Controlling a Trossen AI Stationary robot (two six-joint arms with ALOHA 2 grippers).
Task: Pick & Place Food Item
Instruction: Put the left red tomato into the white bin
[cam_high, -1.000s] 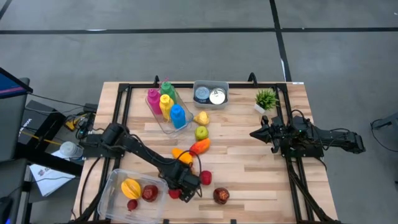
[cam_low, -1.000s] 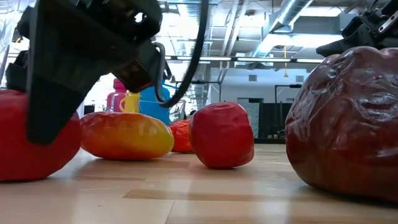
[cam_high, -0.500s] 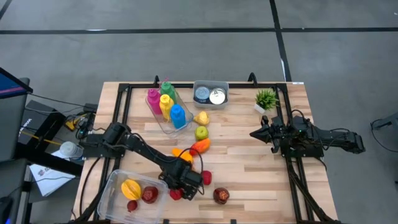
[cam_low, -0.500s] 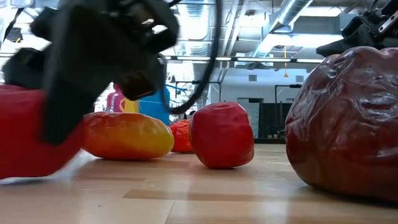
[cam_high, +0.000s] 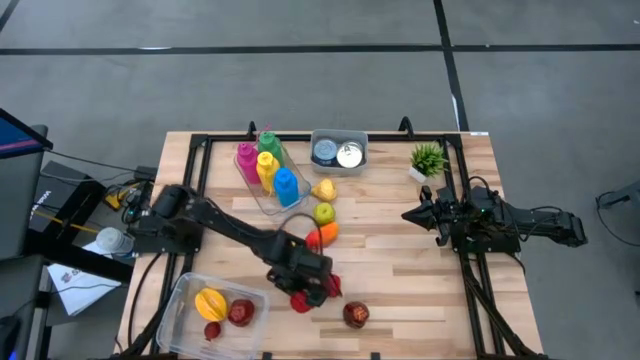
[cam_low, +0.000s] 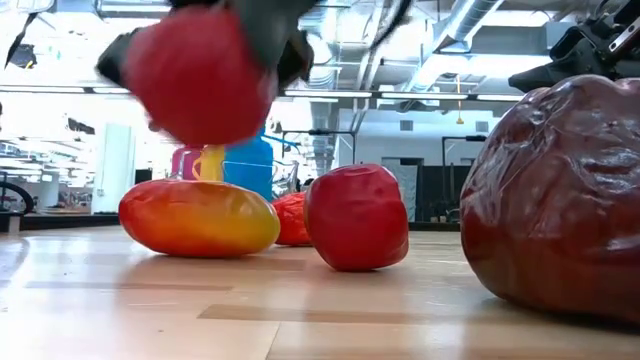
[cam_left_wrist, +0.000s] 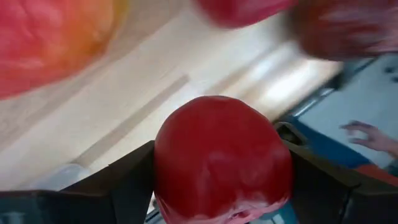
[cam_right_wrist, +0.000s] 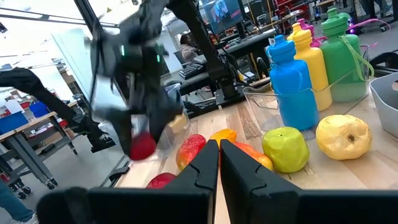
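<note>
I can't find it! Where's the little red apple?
The left end effector holds the red apple above the table's front, between the clear tray and dark red apple.

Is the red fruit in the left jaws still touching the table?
Apart. The low view shows the red fruit in the left gripper hanging above the table, with open background beneath it.

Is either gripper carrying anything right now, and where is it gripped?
The left gripper holds a red fruit clear of the table, its fingers clamping the fruit's two opposite sides. The right gripper is shut and holds nothing.
</note>
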